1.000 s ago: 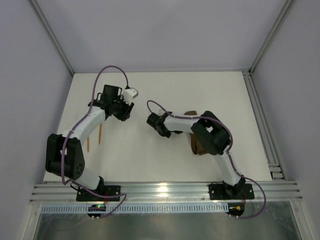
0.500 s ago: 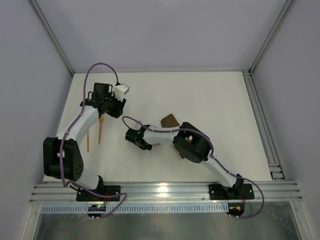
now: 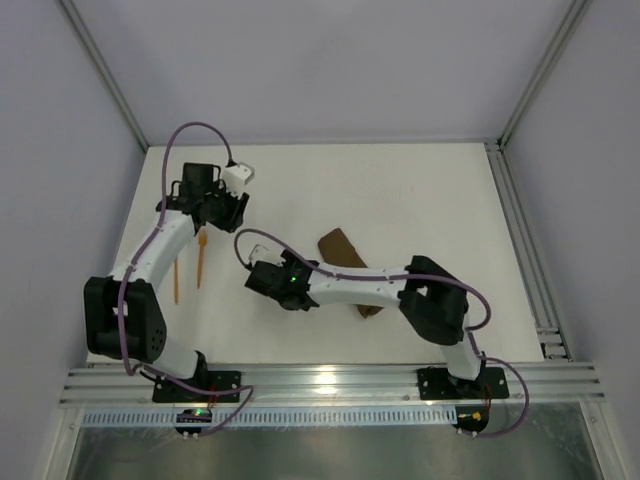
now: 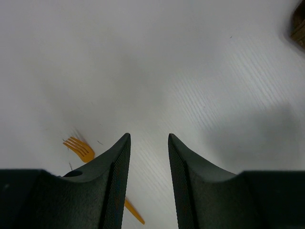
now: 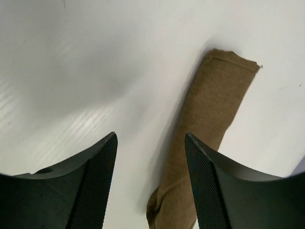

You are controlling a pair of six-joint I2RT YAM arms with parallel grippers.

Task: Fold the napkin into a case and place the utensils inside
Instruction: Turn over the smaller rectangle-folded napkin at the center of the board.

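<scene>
**Lying apart: case at mid-tabletop, both utensils outside it on the left**

The case (image 3: 340, 248) is a narrow brown pouch lying flat and slanted on the white tabletop (image 3: 420, 190). Its middle is hidden under the right arm (image 3: 370, 287). In the right wrist view its far end shows a straight hemmed edge with a loose thread at one corner. Whether that end is the mouth cannot be told.

The right jaws stand apart with nothing between them. They are low over bare tabletop just left of the case, which runs behind the right-hand finger.

The fork (image 3: 200, 258) and the second utensil (image 3: 177, 282) lie side by side on the tabletop, well apart from the case. The left jaws are also apart and grip nothing, hanging over the fork's far end. In the left wrist view its tines show just left of the left-hand finger and its handle passes beneath.
</scene>
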